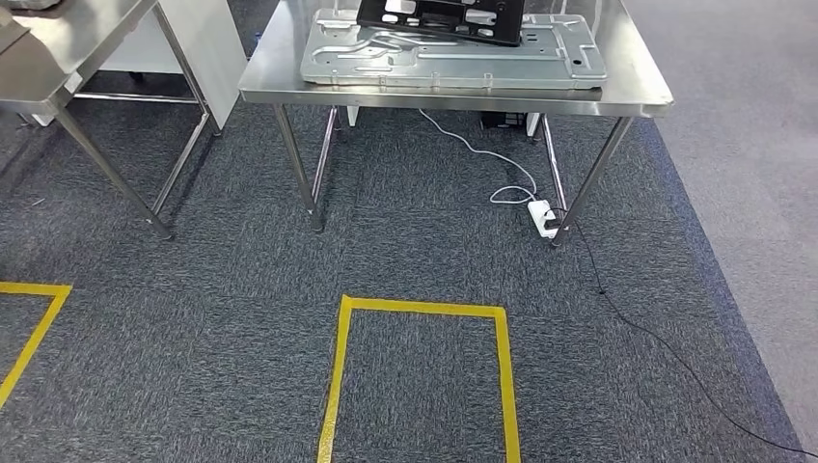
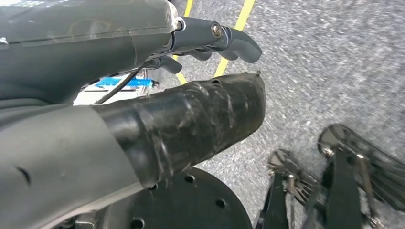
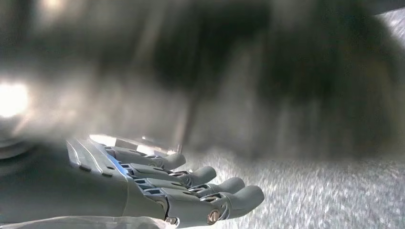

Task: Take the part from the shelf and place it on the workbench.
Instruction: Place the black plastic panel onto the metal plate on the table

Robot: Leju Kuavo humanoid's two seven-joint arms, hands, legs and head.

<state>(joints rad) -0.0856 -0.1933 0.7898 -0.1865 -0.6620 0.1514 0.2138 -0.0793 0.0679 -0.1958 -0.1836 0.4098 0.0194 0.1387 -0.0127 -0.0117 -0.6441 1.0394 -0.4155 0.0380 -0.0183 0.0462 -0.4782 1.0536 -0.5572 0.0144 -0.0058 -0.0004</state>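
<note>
The floor [image 1: 193,289] is dark grey speckled carpet, marked with a yellow tape rectangle [image 1: 422,309] just ahead of the robot and a corner of a second yellow outline [image 1: 34,318] off to the left hand's side. Beyond the tape stands a steel workbench [image 1: 280,68] on thin legs, and on its top lies a large flat silver metal plate [image 1: 386,63] with a black part [image 1: 434,24] resting on the plate's far edge. A second steel table [image 1: 77,39] stands further over on the left hand's side, apart from the workbench. Under the workbench a white cable [image 1: 482,154] runs down to a white power strip [image 1: 543,217] beside the leg on the right hand's side, and a thin black wire [image 1: 675,352] trails from there across the carpet. The left hand [image 2: 210,43] hangs above the carpet with its fingers loosely curled and nothing in them; yellow tape crosses the floor beyond it. The right hand [image 3: 191,191] is held flat with fingers stretched out, side by side and empty, with carpet beyond it and a blurred dark and silvery mass close beside it that I cannot make out.
</note>
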